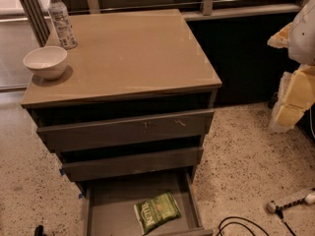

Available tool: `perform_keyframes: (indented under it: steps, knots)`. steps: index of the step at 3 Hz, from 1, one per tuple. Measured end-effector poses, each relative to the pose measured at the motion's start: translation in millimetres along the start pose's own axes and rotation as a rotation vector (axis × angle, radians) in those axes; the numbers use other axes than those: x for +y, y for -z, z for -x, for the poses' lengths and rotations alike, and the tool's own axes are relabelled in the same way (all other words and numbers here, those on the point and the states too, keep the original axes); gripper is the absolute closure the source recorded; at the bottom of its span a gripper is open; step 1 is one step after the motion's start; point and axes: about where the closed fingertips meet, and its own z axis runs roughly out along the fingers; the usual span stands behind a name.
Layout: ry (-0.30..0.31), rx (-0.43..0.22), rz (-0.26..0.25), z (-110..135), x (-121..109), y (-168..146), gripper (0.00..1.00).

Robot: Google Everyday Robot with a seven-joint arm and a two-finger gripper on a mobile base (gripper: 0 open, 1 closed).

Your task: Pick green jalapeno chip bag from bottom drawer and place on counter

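Camera view: green jalapeno chip bag (157,211) in bottom drawer (109,205), well below-left of the gripper (294,100), its state unclear.

Dim, warm indoor light w/ a brownish cast overall. Counter (133,53) has a soft sheen toward the back, upper centre. Bowl (45,62) throws a short shadow to its right. Gaps btw drawer fronts are near black; bottom drawer (106,208) floor is shaded. Gripper (295,95) at right edge is lit pale, washed-out yellow.

green jalapeno chip bag (157,211) lying flat, askew, in open bottom drawer (106,205), tan counter (133,53) above, hand (294,102) at right edge
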Motion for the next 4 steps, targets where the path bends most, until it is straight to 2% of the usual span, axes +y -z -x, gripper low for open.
perform_keyframes:
  steps: [1,2,3,4]
  knots:
    - [0.000,0.000,0.000,0,0,0,0.00]
    - [0.000,0.000,0.000,0,0,0,0.18]
    - [0.000,-0.010,0.012,-4,9,-18,0.41]
    - [0.005,-0.080,0.055,-5,34,-59,0.64]
